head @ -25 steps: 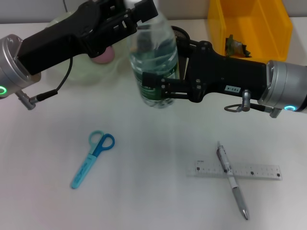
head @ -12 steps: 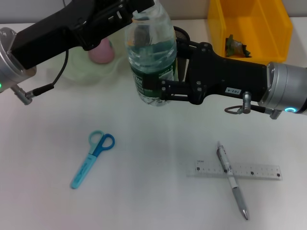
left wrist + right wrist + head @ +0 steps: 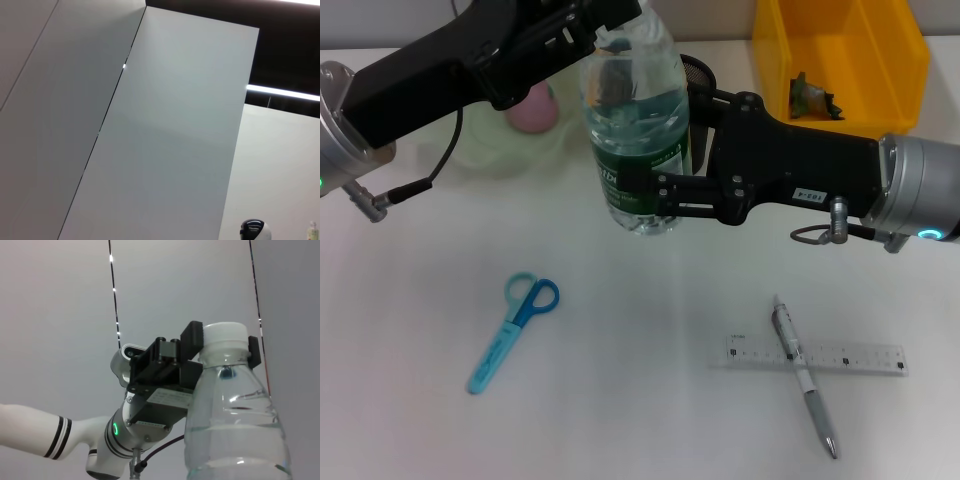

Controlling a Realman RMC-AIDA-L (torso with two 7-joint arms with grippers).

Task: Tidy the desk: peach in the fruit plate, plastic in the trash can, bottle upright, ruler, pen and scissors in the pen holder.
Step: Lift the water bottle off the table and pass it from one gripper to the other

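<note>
A clear water bottle with a green label hangs upright above the desk, between both arms. My left gripper is shut on its white cap. My right gripper is shut around the labelled body. The pink peach lies in the pale green fruit plate. Blue scissors lie at the front left. A pen lies across the clear ruler at the front right. Crumpled plastic sits in the yellow trash can. The black mesh pen holder is mostly hidden behind my right arm.
The left wrist view shows mostly wall and ceiling panels. White desk surface spreads between the scissors and the ruler, below the held bottle.
My left arm lifted away from the plate, uncovering the peach. The bottle tipped more upright and shifted slightly, still held by both grippers.
</note>
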